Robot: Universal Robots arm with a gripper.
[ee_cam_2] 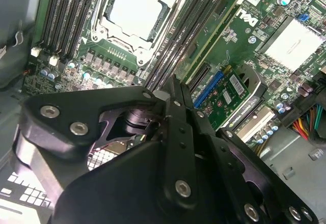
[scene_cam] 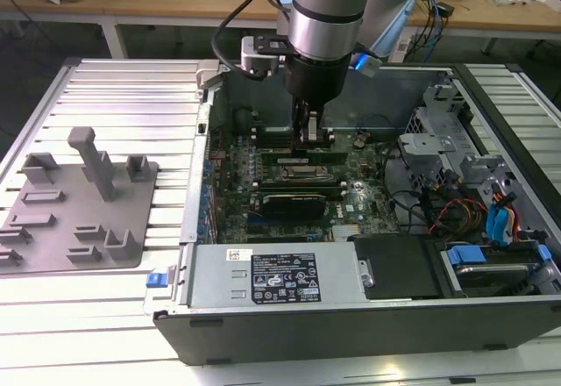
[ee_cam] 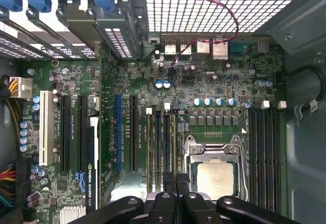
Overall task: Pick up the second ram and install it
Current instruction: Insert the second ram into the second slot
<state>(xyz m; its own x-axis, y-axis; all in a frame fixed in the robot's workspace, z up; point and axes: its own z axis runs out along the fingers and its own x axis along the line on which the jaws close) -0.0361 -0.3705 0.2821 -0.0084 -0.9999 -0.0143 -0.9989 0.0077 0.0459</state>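
Gripper (ee_cam: 176, 179) pinched closed, tips above memory slots just beside CPU socket (ee_cam: 214, 175); second ram clamped between them. Second ram (ee_cam: 173, 142) seems still in the air above the slots. Judgement: pickup done, seating not yet begun, latching still to come.

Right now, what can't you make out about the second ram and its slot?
- How firmly the gripper holds the second ram: its own body blocks both wrist views.
- Memory slots: near ends behind the gripper, first wrist view.
- Gripper's exact height over the motherboard: too small in the exterior view.
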